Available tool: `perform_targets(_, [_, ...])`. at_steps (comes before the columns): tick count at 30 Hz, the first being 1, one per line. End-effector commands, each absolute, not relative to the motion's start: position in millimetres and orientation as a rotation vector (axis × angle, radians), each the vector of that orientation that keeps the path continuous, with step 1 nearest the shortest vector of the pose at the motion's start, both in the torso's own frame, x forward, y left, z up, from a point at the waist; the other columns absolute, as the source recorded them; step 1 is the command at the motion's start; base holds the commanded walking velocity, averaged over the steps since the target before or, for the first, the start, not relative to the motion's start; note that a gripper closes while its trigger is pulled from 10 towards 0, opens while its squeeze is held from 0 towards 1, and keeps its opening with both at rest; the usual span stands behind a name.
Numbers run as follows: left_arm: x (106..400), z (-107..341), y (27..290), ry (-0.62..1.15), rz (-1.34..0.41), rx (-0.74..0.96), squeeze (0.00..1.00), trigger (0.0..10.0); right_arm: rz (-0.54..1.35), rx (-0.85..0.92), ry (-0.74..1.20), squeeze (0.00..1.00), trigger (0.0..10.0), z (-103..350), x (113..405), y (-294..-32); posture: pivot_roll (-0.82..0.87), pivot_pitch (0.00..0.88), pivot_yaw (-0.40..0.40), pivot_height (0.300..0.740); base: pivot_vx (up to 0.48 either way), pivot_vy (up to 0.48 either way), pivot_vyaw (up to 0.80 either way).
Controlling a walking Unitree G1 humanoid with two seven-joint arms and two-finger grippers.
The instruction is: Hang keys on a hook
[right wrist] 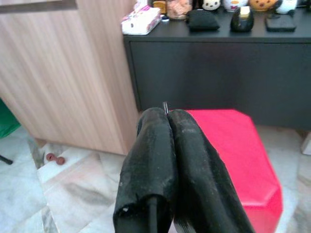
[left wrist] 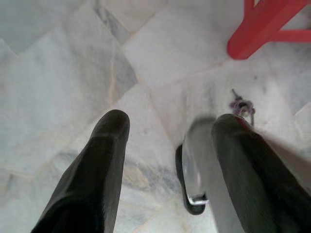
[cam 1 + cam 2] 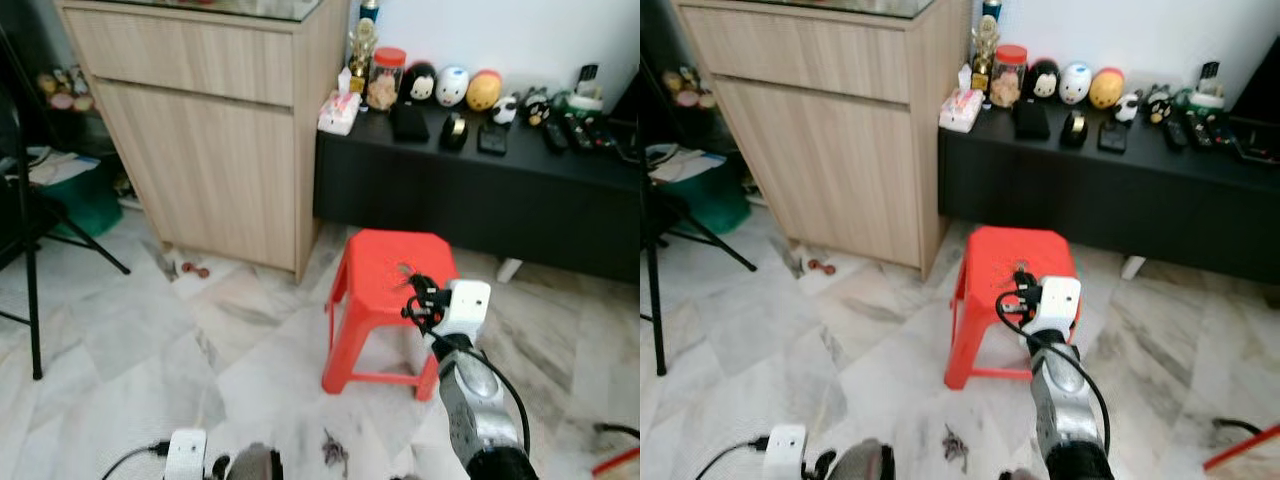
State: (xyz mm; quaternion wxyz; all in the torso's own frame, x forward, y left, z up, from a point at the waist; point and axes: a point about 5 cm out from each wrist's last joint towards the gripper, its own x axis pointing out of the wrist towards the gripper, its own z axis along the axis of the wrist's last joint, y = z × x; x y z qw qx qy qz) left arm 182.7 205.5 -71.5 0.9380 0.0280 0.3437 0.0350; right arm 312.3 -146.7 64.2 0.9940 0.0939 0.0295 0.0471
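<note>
Nearest, low in the head views: left pincer [image 2: 167,145], fingers spread apart, nothing between them, hanging over marble floor [image 3: 150,340]. Keys [image 3: 333,450] — a small dark bunch with a purplish tag — lie on the floor just beside it, in front of the stool and apart from its legs.

Right pincer [image 1: 167,119]: fingers pressed together, a thin dark sliver showing at the tips; what it is I cannot tell. It is raised over the near edge of the red stool [image 3: 385,300], its silver arm running back toward the camera.

Red stool: plastic, seat bare apart from a hole in the middle, standing between the robot and the black counter [image 3: 480,190].

Black counter, against the white wall, carries:
- tissue pack [image 3: 338,112] at its left end, touching the cabinet side
- clear jar with red lid [image 3: 385,78], filled with something tan
- small trophy [image 3: 361,45] behind it
- three round figurines [image 3: 452,86] in a row
- dark pouches and remotes further right.

Wooden cabinet [image 3: 210,130]: tall, left of the counter, doors shut. Two small reddish bits [image 3: 193,269] lie on the floor at its foot.

Black chair legs [image 3: 35,300] and a green bin [image 3: 80,200] stand at far left. Open floor lies between chair and stool.
</note>
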Motion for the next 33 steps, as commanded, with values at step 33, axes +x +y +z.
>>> perform_targets(33, [176.1, -75.8, 206.3, 0.744, 0.062, 0.048, 0.00, 10.0, -0.159, 0.027, 0.688, 0.00, 10.0, -55.6, 213.5, -220.7, 0.17, 0.103, -0.055, 0.740, 0.000, 0.000, 0.00])
